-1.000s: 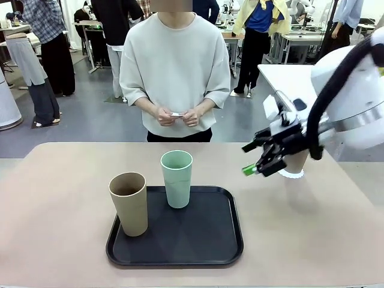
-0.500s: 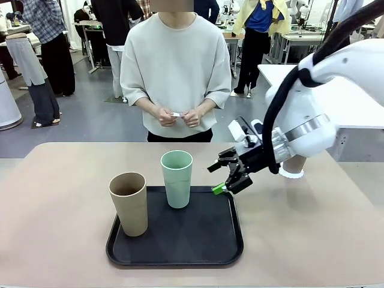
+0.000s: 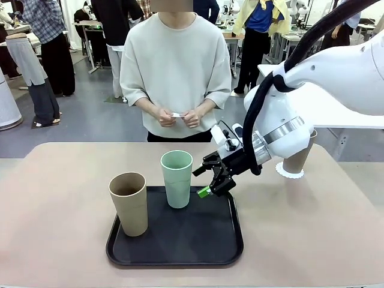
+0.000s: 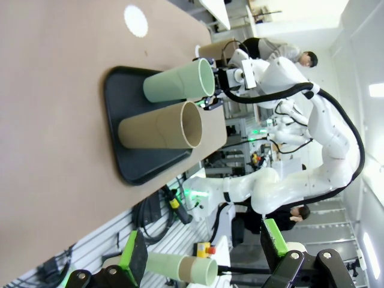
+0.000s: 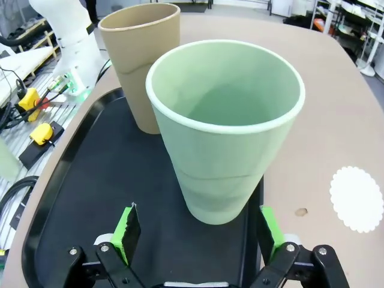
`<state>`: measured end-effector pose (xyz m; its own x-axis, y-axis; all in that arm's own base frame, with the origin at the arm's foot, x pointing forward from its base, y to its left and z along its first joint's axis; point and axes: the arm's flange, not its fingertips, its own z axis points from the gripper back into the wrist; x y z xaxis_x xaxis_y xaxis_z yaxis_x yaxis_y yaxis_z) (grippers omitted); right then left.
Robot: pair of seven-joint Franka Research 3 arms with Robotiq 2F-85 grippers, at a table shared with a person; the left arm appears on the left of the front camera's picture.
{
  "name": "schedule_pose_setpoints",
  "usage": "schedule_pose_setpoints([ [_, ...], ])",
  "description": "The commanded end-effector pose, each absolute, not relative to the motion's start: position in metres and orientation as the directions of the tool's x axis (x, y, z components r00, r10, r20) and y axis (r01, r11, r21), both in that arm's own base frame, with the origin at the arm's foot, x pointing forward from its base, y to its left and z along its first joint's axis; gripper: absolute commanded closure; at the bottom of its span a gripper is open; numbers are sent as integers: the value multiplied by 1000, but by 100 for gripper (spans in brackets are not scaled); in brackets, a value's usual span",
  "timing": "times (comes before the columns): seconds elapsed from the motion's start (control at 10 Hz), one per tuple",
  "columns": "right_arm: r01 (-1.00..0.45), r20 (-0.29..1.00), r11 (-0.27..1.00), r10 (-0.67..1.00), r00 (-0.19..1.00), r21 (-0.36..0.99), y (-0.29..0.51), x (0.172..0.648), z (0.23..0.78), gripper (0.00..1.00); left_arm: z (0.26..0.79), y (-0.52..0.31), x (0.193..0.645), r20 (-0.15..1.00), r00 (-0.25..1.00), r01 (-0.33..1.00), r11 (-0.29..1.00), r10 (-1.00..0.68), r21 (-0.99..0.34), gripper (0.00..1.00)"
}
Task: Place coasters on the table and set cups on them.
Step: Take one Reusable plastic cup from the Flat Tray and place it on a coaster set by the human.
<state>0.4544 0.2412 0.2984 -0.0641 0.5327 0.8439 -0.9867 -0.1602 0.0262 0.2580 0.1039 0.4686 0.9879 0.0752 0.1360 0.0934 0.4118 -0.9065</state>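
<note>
In the front view, a tan cup [image 3: 128, 203] stood left on the black tray [image 3: 180, 240], with the mint cup [image 3: 176, 178] at centre frame. Just right of it hung the right gripper [image 3: 202, 181], jaws spread, gripping nothing. Far right, a second tan cup [image 3: 298, 157] sat on a coaster [image 3: 289, 172] on the table [image 3: 54, 210]. The left gripper [image 4: 203, 249], at its wrist view's bottom edge, was spread and empty.

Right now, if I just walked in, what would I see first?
Probably the right gripper on its big white arm, open and pointed at the green cup on the black tray in the middle of the table. A brown cup stands on the tray's left side. A second brown cup stands on a doily at the far right.
</note>
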Motion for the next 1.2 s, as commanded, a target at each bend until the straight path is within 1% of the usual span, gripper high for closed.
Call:
schedule_pose_setpoints([
  [0.0,-985,847,-171,526,-80,13,242,454,301,0,469,105,257,144,987,103,401,75,-910,0],
  [0.5,-987,845,-161,531,-67,23,241,455,300,0,469,105,257,144,987,103,401,75,-910,0],
  [0.6,-991,883,-127,468,-32,32,232,465,297,0,469,105,257,144,987,103,401,75,-910,0],
  [0.8,-998,920,-65,391,-4,23,212,469,294,0,469,105,257,144,987,103,401,75,-910,0],
  [1.1,-996,967,-51,245,64,79,193,471,276,0,469,105,257,144,987,103,401,75,-910,0],
])
